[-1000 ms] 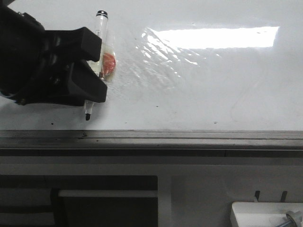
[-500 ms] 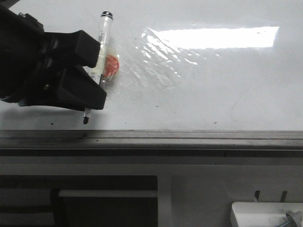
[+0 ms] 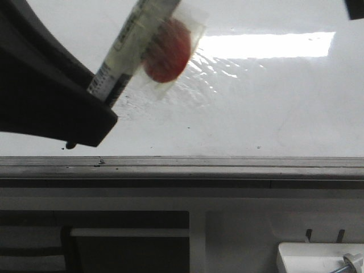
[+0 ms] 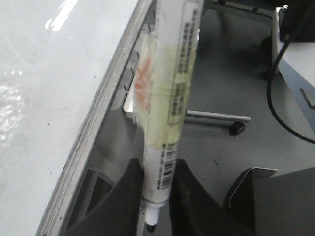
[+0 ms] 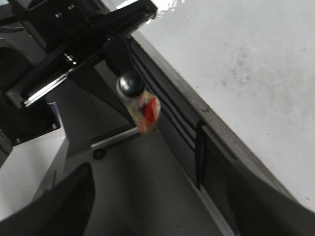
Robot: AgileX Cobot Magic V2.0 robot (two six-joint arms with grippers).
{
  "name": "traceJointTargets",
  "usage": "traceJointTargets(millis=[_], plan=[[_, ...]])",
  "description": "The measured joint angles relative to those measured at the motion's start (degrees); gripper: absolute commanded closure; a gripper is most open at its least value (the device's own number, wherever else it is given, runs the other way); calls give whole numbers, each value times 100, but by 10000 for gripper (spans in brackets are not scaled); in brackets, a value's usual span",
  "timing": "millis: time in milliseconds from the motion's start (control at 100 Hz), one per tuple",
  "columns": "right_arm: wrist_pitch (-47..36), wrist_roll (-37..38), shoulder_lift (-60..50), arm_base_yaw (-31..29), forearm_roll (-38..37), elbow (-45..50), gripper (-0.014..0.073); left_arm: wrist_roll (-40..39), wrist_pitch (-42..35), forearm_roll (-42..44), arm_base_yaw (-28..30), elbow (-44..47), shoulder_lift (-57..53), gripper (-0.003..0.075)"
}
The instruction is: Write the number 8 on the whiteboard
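The whiteboard (image 3: 256, 102) is glossy white with a glare patch and faint grey smudges. No number 8 shows on it. My left gripper (image 3: 91, 122) looms large at the left of the front view. It is shut on a white marker (image 3: 133, 42) that has a red sticker under clear tape. The marker's black tip (image 3: 71, 145) points at the board's near edge. In the left wrist view the fingers (image 4: 158, 167) clamp the marker (image 4: 170, 98), tip (image 4: 150, 227) uncapped. My right gripper (image 5: 162, 196) is open and empty beside the board (image 5: 236, 59), and its camera sees the held marker (image 5: 139, 102).
A grey metal edge rail (image 3: 227, 165) runs along the board's near side. A white box with a bolt (image 3: 318, 259) sits at the lower right. Beyond the board's edge are the floor, a caster leg (image 4: 237, 129) and black cables (image 4: 275, 93).
My left gripper with the marker has come up off the board toward the front camera and now looks much larger. The marker is more tilted. Its tip has shifted left.
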Motion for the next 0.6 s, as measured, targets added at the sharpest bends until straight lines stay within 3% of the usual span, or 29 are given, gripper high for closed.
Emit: traceJointTargets(millis=[160, 510, 600], plan=[[-64, -400, 661, 378, 320, -234, 102, 544, 2, 12, -276, 0, 0, 741], [29, -681, 1846, 536, 980, -782, 106, 651, -260, 12, -321, 0, 0, 741], [44, -783, 2041, 536, 1254, -792, 175, 651, -260, 12, -321, 0, 0, 741]])
